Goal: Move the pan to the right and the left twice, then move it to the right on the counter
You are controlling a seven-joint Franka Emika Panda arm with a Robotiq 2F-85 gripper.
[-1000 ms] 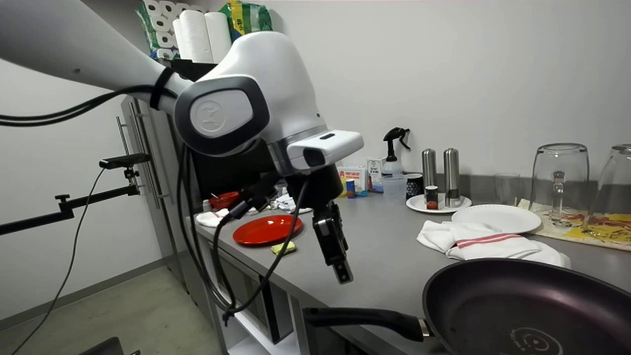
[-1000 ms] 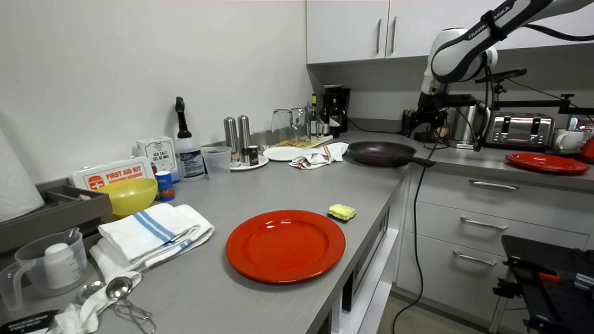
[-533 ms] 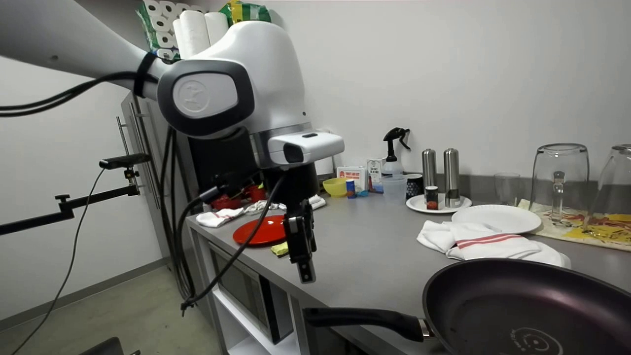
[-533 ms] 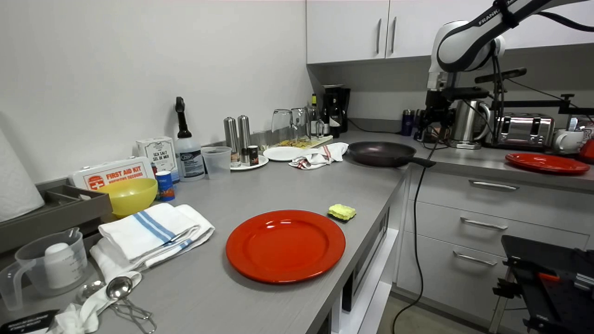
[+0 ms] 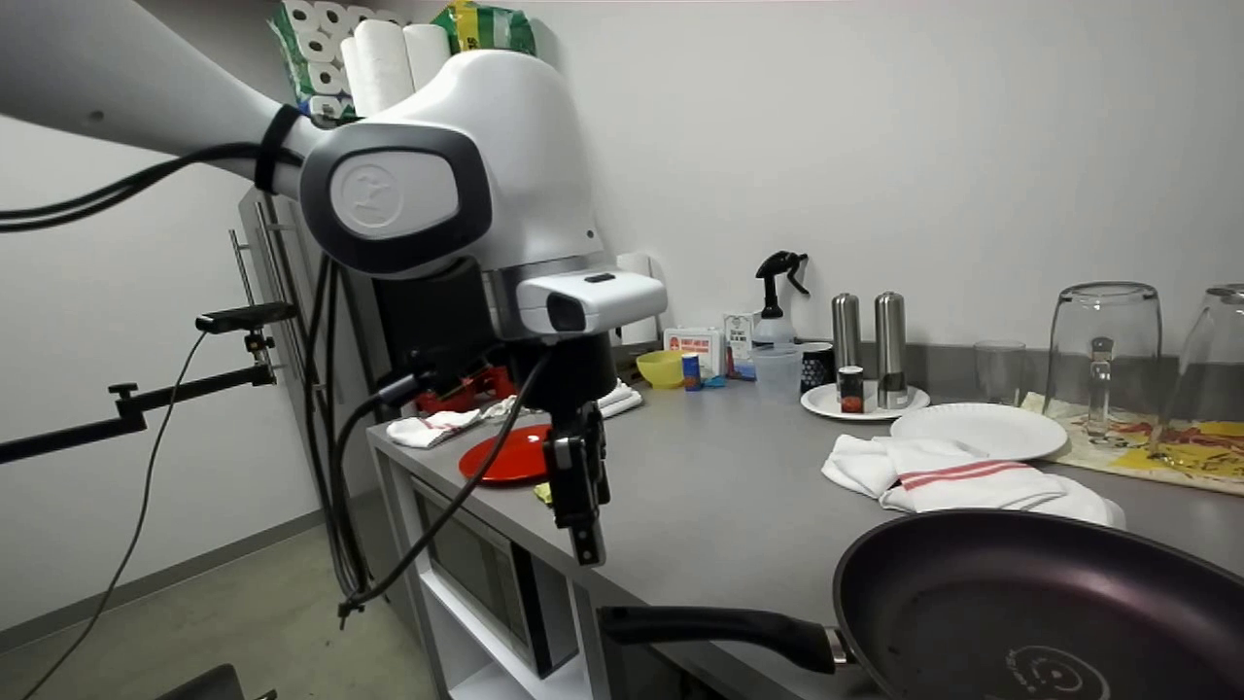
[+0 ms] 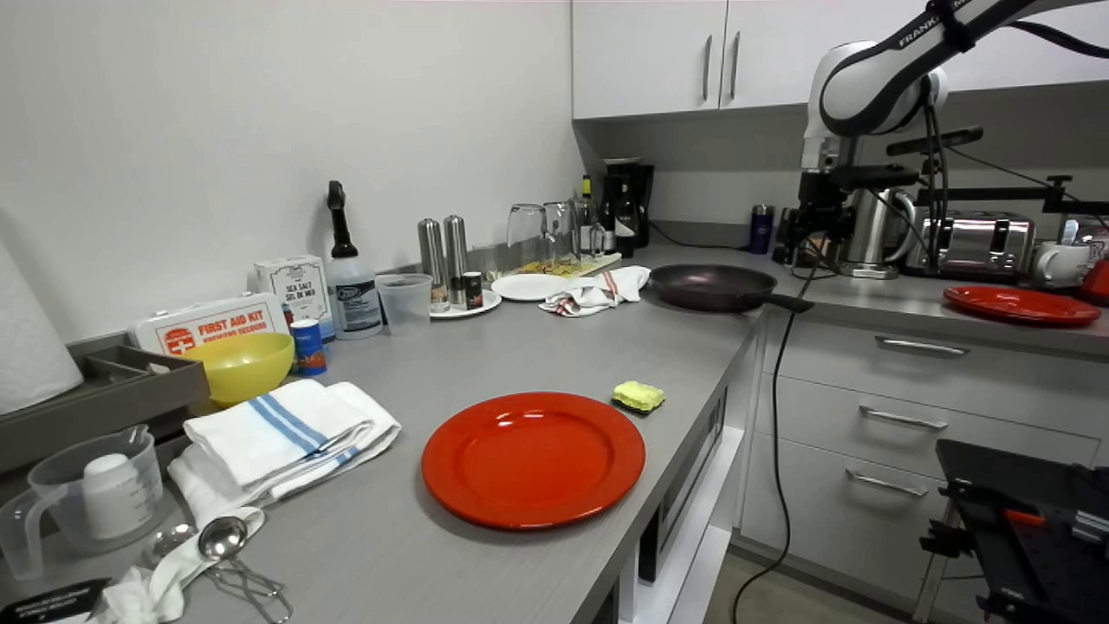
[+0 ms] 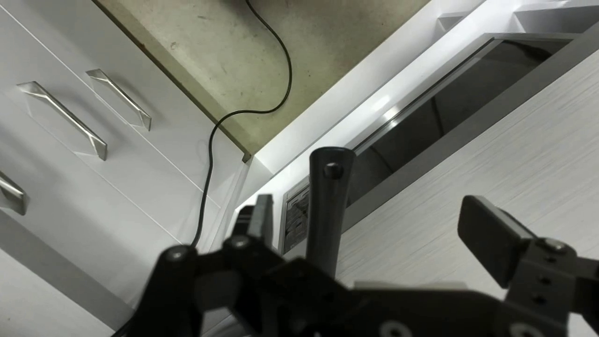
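Jutting in from the left of an exterior view, a black jointed bracket (image 5: 126, 420) carries a slim black bar-shaped device (image 5: 245, 318). Right of that hangs the rounded head of a white-and-grey robot arm (image 5: 525, 156), and below it, on the long grey table (image 5: 700, 506) with its straight front edge, lies a round glossy red plate (image 5: 525, 452), partly hidden.

Next along, the black two-fingered claw (image 7: 374, 229) points down; in the wrist view its fingers (image 7: 489, 236) are spread wide, with nothing held between them. The long straight black handle (image 7: 330, 210) of the round, shallow black frying pan (image 5: 972, 574) shows in that gap, nearer the finger at that view's left, but both exterior views place it below the claw and apart from it. The handle's tip juts past the table's front edge.

Farther back come a small round yellow bowl (image 5: 662, 370), a pale spray bottle (image 5: 775, 331) with a black trigger head, and two slim stainless-steel mills (image 5: 846, 331), upright on a round white dish (image 5: 823, 402). To their right lies a crumpled red-striped white towel (image 5: 948, 494). The frying pan rests on the table just in front of the towel, handle pointing left. Two large clear glass vessels (image 5: 1105, 340) stand at the far right.
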